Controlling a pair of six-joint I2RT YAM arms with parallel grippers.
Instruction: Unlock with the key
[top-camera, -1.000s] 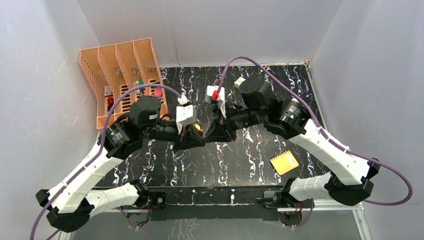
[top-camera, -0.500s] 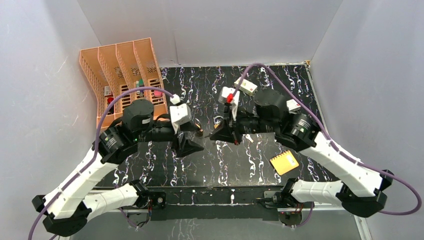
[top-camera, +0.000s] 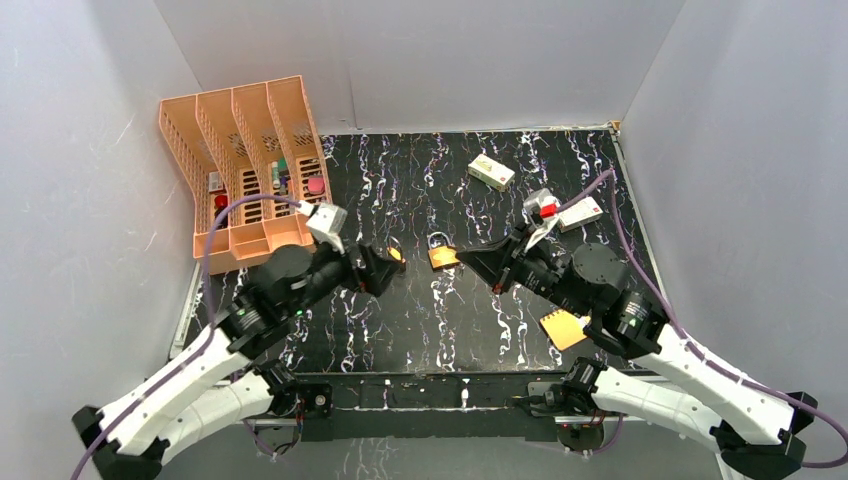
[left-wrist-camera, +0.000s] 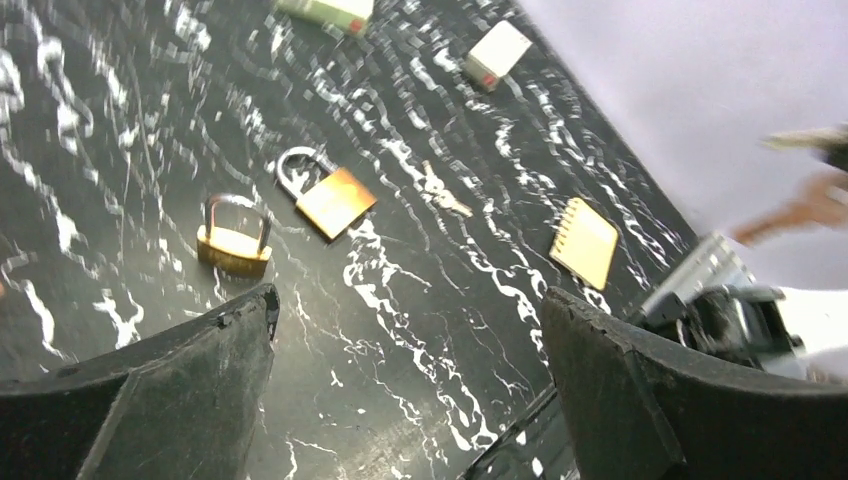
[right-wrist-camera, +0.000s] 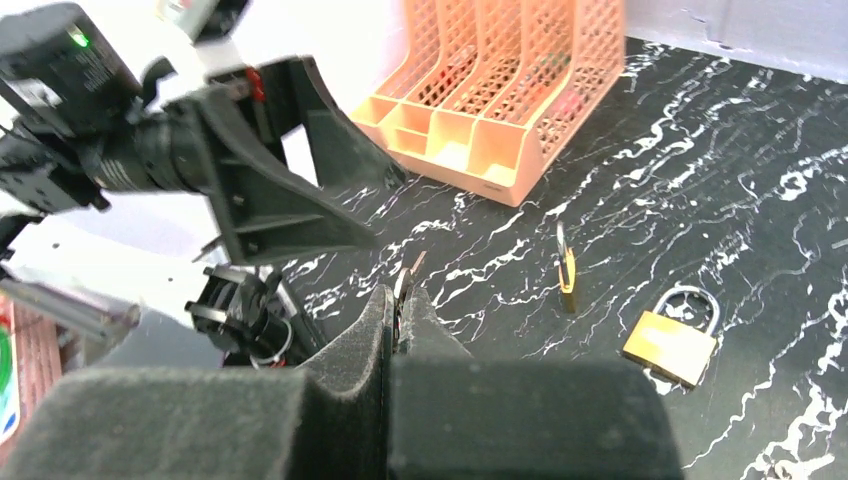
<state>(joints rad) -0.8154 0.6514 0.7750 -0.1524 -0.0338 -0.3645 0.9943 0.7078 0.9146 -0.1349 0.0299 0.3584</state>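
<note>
Top view: left fingers (top-camera: 383, 270) are spread wide with nothing in them, just beside the upright padlock (top-camera: 396, 254). Right fingers (top-camera: 473, 259) are pinched closed, tip pointing at the flat padlock (top-camera: 443, 257), which lies on the counter (top-camera: 420, 320) between the two arms. Orange tray (top-camera: 240, 150) is back left and a notepad (top-camera: 565, 328) is by the right arm. Can't make out the key from up here.

Left wrist: the two fingers frame the shot, far apart, empty. The upright padlock stands near the flat one, not touching. The key (left-wrist-camera: 440, 192) lies on the counter just past the flat padlock, between it and the notepad.

Right wrist: fingers are shut tight. A thin sliver pokes out at the tips, and I can't tell what it is. Both padlocks sit ahead, apart from each other.
</note>
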